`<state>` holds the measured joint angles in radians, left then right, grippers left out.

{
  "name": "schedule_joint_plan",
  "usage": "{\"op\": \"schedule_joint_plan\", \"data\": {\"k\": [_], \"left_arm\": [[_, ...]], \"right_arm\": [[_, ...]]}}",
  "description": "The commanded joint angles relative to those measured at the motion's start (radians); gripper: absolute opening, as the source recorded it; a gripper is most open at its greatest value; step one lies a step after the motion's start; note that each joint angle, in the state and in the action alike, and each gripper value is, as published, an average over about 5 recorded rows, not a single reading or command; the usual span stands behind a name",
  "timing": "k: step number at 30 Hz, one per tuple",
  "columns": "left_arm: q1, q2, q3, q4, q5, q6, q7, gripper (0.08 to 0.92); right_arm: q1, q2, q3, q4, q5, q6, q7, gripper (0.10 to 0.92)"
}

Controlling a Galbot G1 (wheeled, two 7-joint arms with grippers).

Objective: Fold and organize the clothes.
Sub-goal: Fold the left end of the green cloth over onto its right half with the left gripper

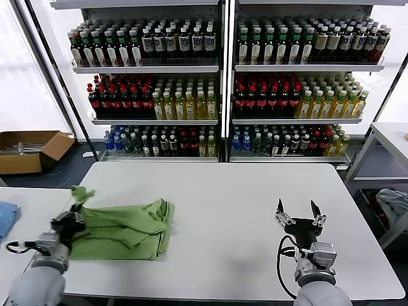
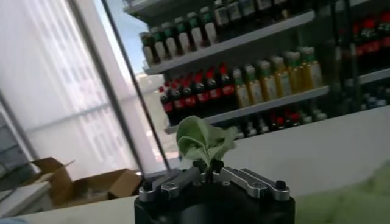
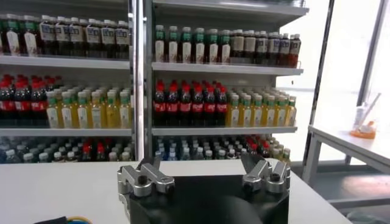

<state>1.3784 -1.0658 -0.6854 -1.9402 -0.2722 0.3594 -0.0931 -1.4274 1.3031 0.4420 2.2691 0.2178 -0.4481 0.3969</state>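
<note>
At the near left corner of the white table (image 1: pixel 255 210), my left gripper (image 1: pixel 70 222) is clamped on a pinch of the light green polo shirt (image 1: pixel 127 229), a tuft of fabric (image 2: pixel 204 140) sprouting up between the closed jaws in the left wrist view. The shirt lies bunched and partly doubled over along the table's left edge, one end lifted into a small peak (image 1: pixel 81 193) just beyond my left gripper, the rest spreading toward the table's middle. I judge the pinch is there to drag or lift an edge so the cloth can be laid flat or folded over; the fold looks rough and the job is far from finished. My right gripper (image 1: pixel 297 213) hovers over the near right part of the table with its jaws spread wide and nothing between them, well apart from the shirt, seemingly waiting its turn. A blue cloth (image 1: pixel 6 217) shows at the far left, on a neighbouring surface. Beyond the table's far edge stand shelves of bottles (image 1: pixel 217 83), and a cardboard box (image 1: pixel 29 150) sits on the floor to the left.
</note>
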Motion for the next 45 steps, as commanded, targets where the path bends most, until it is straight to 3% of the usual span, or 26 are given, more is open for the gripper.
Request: {"op": "schedule_joint_plan", "data": {"k": [1, 11, 23, 31, 39, 45], "left_arm": [[-0.069, -0.188, 0.378, -0.047, 0.125, 0.058, -0.013, 0.097], [-0.083, -0.189, 0.407, -0.039, 0.129, 0.072, -0.004, 0.097], [-0.174, -0.232, 0.401, 0.135, 0.159, 0.047, 0.029, 0.097], [-0.186, -0.274, 0.425, 0.199, 0.077, -0.035, 0.026, 0.111], [-0.133, -0.317, 0.466, 0.078, -0.197, -0.024, 0.016, 0.313], [-0.111, -0.306, 0.409, -0.14, -0.411, 0.006, -0.004, 0.487]], "right_arm": [[-0.038, 0.006, 0.018, 0.013, -0.007, 0.005, 0.0, 0.823], [-0.071, 0.026, 0.018, -0.007, -0.028, 0.029, -0.003, 0.823], [-0.085, 0.024, 0.01, -0.001, -0.035, 0.027, -0.006, 0.823], [-0.075, 0.029, -0.005, -0.009, -0.04, 0.025, -0.007, 0.823], [-0.048, 0.04, -0.029, -0.032, -0.047, 0.026, -0.005, 0.823], [-0.027, 0.027, -0.039, -0.049, -0.043, 0.025, -0.007, 0.823]]}}
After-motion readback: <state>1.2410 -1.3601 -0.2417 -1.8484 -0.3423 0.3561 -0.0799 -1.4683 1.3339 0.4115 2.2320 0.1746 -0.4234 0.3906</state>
